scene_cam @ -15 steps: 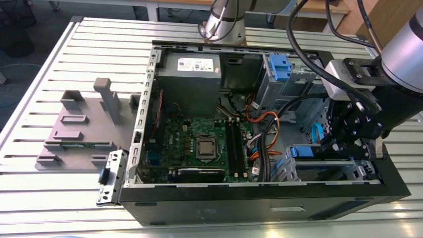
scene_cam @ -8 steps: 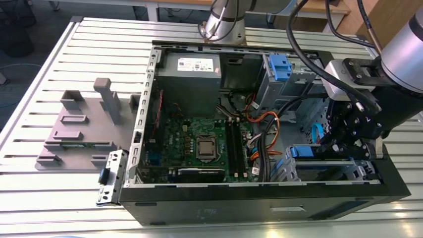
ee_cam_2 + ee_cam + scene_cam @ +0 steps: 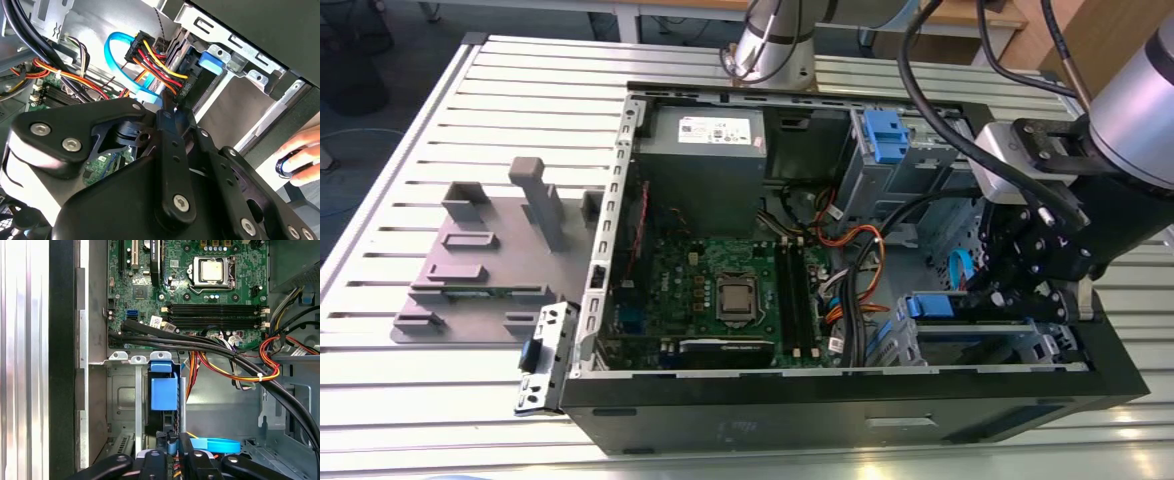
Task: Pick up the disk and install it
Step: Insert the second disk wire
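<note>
The disk (image 3: 164, 395) sits in the metal drive cage (image 3: 122, 400) at the front corner of the open computer case (image 3: 854, 400), on the exterior view's right. It stands on edge, with its thin side up and its label out of sight. Its long axis runs along the cage slot. The end with the blue plastic tab points toward the motherboard (image 3: 200, 285), and the other end points toward the gripper (image 3: 173, 452). In the exterior view the blue tab of the disk (image 3: 938, 305) shows just beside the black gripper (image 3: 994, 298), which reaches down into the case over the cage.

The gripper's two fingers (image 3: 152, 460) are drawn close together, with only a thin gap between them, and nothing is clearly pinched there. Their tips are in line with the rear end of the disk; whether they touch it cannot be told. In the second wrist view the gripper (image 3: 167, 112) tapers to a point just short of a plug carrying red, yellow and black wires (image 3: 155, 62), with a looped blue flat cable (image 3: 117, 50) beside it.

A bundle of black cables (image 3: 200, 342) crosses between the cage and the motherboard. Farther off, a grey power supply box (image 3: 707, 150) fills the case's far corner, and the case rests on a slatted metal table (image 3: 454, 400). A person's hand (image 3: 302, 160) lies outside the case wall.
</note>
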`<state>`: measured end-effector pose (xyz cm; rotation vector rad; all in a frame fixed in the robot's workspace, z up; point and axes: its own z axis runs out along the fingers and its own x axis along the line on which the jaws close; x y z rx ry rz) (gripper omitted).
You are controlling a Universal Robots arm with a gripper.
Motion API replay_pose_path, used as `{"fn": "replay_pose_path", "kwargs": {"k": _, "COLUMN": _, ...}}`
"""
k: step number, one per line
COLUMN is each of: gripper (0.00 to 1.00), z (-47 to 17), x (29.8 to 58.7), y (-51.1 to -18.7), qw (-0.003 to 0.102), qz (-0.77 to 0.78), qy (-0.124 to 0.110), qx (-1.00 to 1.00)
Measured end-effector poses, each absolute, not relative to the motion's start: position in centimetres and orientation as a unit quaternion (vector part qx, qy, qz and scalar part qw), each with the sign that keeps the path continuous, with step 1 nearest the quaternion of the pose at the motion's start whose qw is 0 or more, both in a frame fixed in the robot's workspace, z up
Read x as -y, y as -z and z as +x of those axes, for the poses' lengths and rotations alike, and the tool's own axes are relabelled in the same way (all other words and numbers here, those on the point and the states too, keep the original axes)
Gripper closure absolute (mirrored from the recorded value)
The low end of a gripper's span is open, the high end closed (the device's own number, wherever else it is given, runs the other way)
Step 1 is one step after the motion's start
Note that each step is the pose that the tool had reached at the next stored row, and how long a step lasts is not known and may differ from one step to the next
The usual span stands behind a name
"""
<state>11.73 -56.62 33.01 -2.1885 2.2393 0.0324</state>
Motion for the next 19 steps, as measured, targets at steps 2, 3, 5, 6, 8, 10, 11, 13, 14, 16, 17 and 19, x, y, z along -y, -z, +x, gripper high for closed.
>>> {"fn": "replay_pose_path", "kwargs": {"k": 2, "gripper": 0.76, "z": 11.7, "x": 56.6, "y": -33.1, "qw": 0.005, "qz": -0.699, "qy": -0.01, "qx": -0.715}}
{"fn": "replay_pose_path", "kwargs": {"k": 3, "gripper": 0.76, "z": 11.7, "x": 56.6, "y": -33.1, "qw": 0.005, "qz": -0.699, "qy": -0.01, "qx": -0.715}}
{"fn": "replay_pose_path", "kwargs": {"k": 5, "gripper": 0.76, "z": 11.7, "x": 56.6, "y": -33.3, "qw": 0.005, "qz": -0.699, "qy": -0.01, "qx": -0.715}}
{"fn": "replay_pose_path", "kwargs": {"k": 6, "gripper": 0.76, "z": 11.7, "x": 56.6, "y": -33.4, "qw": 0.005, "qz": -0.699, "qy": -0.01, "qx": -0.715}}
{"fn": "replay_pose_path", "kwargs": {"k": 8, "gripper": 0.76, "z": 11.7, "x": 56.6, "y": -33.7, "qw": 0.005, "qz": -0.699, "qy": -0.01, "qx": -0.715}}
{"fn": "replay_pose_path", "kwargs": {"k": 10, "gripper": 0.76, "z": 11.7, "x": 56.6, "y": -33.9, "qw": 0.005, "qz": -0.699, "qy": -0.01, "qx": -0.715}}
{"fn": "replay_pose_path", "kwargs": {"k": 11, "gripper": 0.76, "z": 11.7, "x": 56.6, "y": -34.0, "qw": 0.005, "qz": -0.699, "qy": -0.01, "qx": -0.715}}
{"fn": "replay_pose_path", "kwargs": {"k": 13, "gripper": 0.76, "z": 11.7, "x": 56.6, "y": -34.0, "qw": 0.005, "qz": -0.699, "qy": -0.01, "qx": -0.715}}
{"fn": "replay_pose_path", "kwargs": {"k": 14, "gripper": 0.76, "z": 11.7, "x": 56.6, "y": -34.0, "qw": 0.005, "qz": -0.699, "qy": -0.01, "qx": -0.715}}
{"fn": "replay_pose_path", "kwargs": {"k": 16, "gripper": 0.76, "z": 11.7, "x": 56.6, "y": -34.2, "qw": 0.005, "qz": -0.699, "qy": -0.01, "qx": -0.715}}
{"fn": "replay_pose_path", "kwargs": {"k": 17, "gripper": 0.76, "z": 11.7, "x": 56.6, "y": -34.2, "qw": 0.005, "qz": -0.699, "qy": -0.01, "qx": -0.715}}
{"fn": "replay_pose_path", "kwargs": {"k": 19, "gripper": 0.76, "z": 11.7, "x": 56.6, "y": -34.3, "qw": 0.005, "qz": -0.699, "qy": -0.011, "qx": -0.715}}
